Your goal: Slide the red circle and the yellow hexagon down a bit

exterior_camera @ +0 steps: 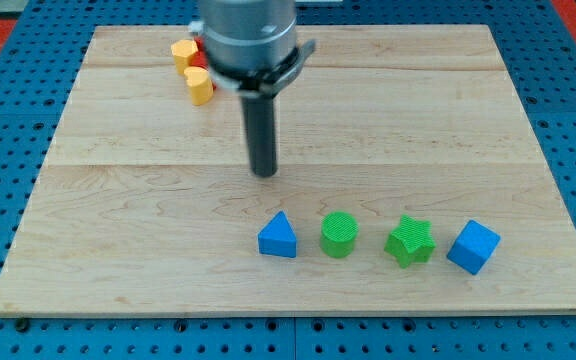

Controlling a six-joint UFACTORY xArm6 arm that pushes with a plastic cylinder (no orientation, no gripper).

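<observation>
Nearest, along the view's bottom, a row of four blocks sits short of the near edge of the wooden board (118,250): a blue triangle (278,237) at the left end, then a green circle (339,235), a green star (409,241) and a blue cube (473,246) at the right end, each apart from its neighbour; bare wood runs the whole way left of the triangle to the board's left edge. Farther in, my tip (264,172) stands on open wood near the board's middle, well apart from the row and touching no block; there are no jaws here, only a bare rod, and it has hold of nothing. Farthest, toward the left of the board's far edge, four blocks cluster tight: a yellow block (199,86) nearest, a yellow hexagon (182,52) beyond it, the red circle (197,58) wedged between them, and a second red block just right of the near yellow one, half hidden by the arm's grey body; wide clear wood lies below this cluster.
</observation>
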